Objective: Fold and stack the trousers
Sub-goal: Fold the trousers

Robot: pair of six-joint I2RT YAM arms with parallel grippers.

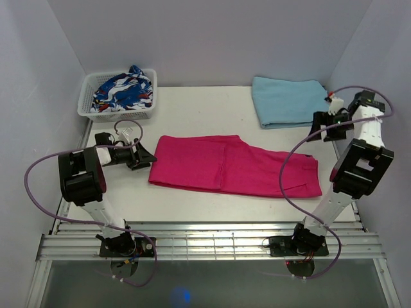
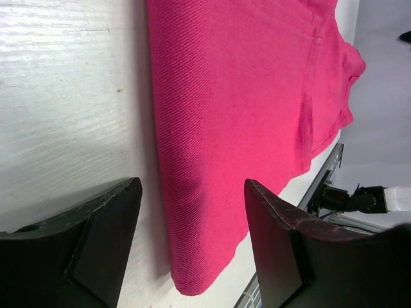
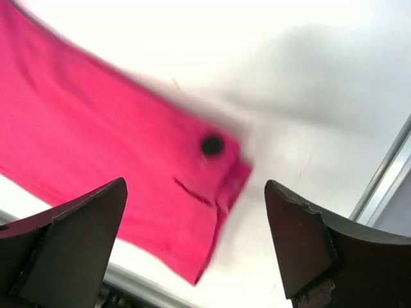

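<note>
Seemingly the trousers [image 1: 234, 165] lie folded once lengthwise mid-frame; a first crosswise fold is made, stacking is not yet done, left tool [image 1: 146, 156] and right tool [image 1: 316, 133] both released.

Your overhead view is bright, even and sharp, lit from above — only soft shadows lie on the table [image 1: 192, 115]. Your right wrist picture is smeared with blur, the trousers [image 3: 96, 141] streaked and the white surface washed out by glare. Your left wrist picture is crisp on the weave, with sheen on the table.
</note>
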